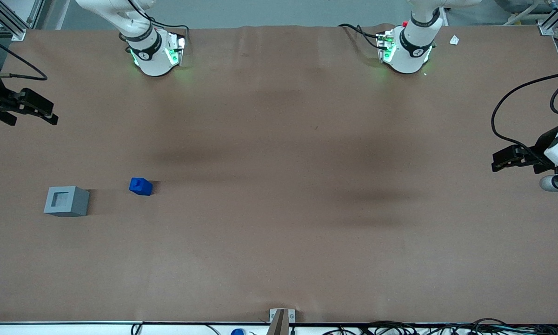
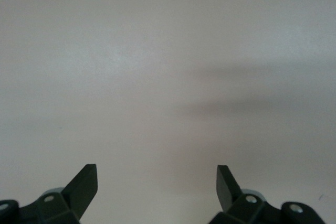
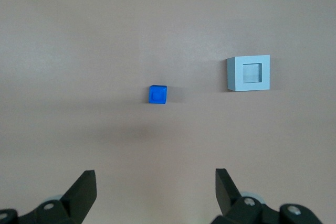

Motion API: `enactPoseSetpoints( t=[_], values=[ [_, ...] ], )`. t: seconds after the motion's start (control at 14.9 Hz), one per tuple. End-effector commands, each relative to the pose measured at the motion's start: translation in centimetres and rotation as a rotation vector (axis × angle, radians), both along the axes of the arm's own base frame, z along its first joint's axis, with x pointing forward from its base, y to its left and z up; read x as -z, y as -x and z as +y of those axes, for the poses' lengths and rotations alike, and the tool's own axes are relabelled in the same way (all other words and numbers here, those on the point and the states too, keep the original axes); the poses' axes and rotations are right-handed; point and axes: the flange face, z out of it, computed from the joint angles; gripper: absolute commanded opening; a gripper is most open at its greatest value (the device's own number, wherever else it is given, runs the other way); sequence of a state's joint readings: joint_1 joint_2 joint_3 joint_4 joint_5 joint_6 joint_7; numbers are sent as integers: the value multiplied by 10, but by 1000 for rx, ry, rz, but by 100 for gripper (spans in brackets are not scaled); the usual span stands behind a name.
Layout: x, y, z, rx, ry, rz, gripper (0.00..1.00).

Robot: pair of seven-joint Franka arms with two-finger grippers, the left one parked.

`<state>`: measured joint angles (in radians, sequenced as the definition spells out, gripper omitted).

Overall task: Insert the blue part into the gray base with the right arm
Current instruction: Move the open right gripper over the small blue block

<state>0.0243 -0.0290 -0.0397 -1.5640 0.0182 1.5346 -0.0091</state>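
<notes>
Two blocks sit on your brown table (image 1: 279, 242), near each other but apart: the blue part (image 1: 140, 186), stub up, and the gray base (image 1: 67, 201), recess facing up, nearer the working arm's end. Neither shows a clear long axis; the blue one looks slightly turned, hard to judge. Your gripper (image 3: 156, 190) hangs high above them, fingers (image 3: 84, 187) spread wide, holding nothing.

A small bright blue plastic block (image 1: 140, 186), a light gray plastic cube (image 1: 67, 201) and the black two-finger gripper (image 1: 51, 114) contrast with the plain brown tabletop (image 1: 279, 232).
</notes>
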Motion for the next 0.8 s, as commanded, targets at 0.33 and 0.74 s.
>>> enactPoseSetpoints(
  t=[0.33, 0.74],
  values=[
    [0, -2, 4, 12, -15, -6, 100],
    [21, -14, 11, 1, -13, 9, 100]
  ],
)
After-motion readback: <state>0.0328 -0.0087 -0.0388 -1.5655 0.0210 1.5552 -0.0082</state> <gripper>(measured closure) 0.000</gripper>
